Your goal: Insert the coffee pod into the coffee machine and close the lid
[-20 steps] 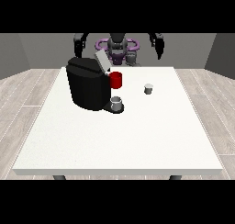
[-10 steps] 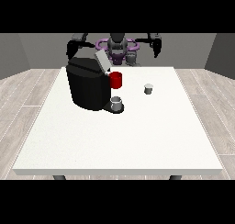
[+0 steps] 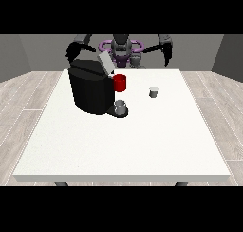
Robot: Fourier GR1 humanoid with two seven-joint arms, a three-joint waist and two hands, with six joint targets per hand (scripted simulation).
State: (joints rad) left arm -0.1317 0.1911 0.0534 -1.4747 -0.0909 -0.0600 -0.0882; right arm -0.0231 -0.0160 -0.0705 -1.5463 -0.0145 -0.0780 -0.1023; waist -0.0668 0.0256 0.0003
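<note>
The black coffee machine (image 3: 90, 89) stands on the white table (image 3: 123, 140) at the back left, its grey lid (image 3: 105, 63) tilted up and a red part (image 3: 120, 82) on its front. A grey cup (image 3: 121, 107) sits on its drip base. The small grey coffee pod (image 3: 153, 91) stands alone on the table to the right of the machine. The hand at the view's right (image 3: 166, 55) hangs above the table's back edge, well behind the pod. The hand at the view's left (image 3: 72, 51) hovers behind the machine's top. Neither hand touches anything.
The robot's torso (image 3: 121, 49) with purple parts stands behind the table's far edge. Wood floor surrounds the table, and grey walls rise behind.
Both arms have drifted down and slightly outward: the hand at the view's right has lowered toward the back edge, the hand at the view's left has come closer to the machine's top.
</note>
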